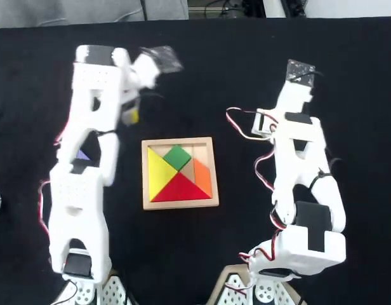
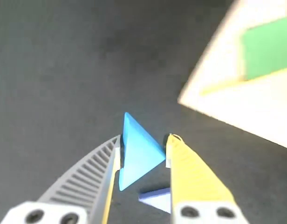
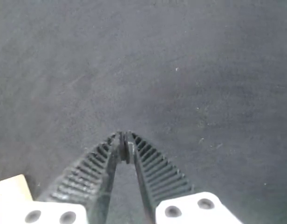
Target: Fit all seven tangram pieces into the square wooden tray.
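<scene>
— What have the left jaws got?
— They are clamped on a blue triangle [image 2: 136, 151]. It is pinched between the yellow finger [image 2: 190, 182] and the grey ribbed finger [image 2: 87, 172], and its sharp corner sticks out past the tips.
— Anything under them?
— A small purple piece [image 2: 157, 199] lies flat on the black table [image 1: 246, 76], below the held triangle and between the two fingers.
— And the wooden tray [image 1: 179, 204]?
— It is near the left jaws, out past the tips on the yellow finger's side and not touching them. Inside it lie a green square [image 1: 177, 157], a yellow triangle [image 1: 159, 175], a red triangle [image 1: 181, 189] and an orange piece [image 1: 203, 176]. Bare wood shows between the green square and the orange piece.
— The right jaws?
— They are together, tips touching, with nothing between them. They hang over bare table, and the tray is well apart from them.
</scene>
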Robot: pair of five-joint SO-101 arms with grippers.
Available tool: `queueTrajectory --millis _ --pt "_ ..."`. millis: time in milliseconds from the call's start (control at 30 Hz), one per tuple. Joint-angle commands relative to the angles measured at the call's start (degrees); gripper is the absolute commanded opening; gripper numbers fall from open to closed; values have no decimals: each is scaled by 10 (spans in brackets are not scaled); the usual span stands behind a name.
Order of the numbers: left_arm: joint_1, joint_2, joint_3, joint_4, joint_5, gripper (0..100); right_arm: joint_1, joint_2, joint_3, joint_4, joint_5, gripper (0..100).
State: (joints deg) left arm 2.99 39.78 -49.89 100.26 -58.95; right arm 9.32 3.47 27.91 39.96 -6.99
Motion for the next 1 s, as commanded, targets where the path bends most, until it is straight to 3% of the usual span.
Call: queueTrajectory --millis 0,100,267,733,967 --pt "95 -120 95 4 -77 84 8 -32 -2 -11 -12 11" --pt "126 -127 146 -34 -115 84 9 -32 -2 -11 -15 11" --pt "136 -105 199 -116 -110 84 9 -32 5 -25 -15 11" --pt "124 -22 210 -117 -108 84 10 -37 19 -46 -14 11" --pt "121 -5 206 -121 -73 84 10 -37 19 -46 -14 11"
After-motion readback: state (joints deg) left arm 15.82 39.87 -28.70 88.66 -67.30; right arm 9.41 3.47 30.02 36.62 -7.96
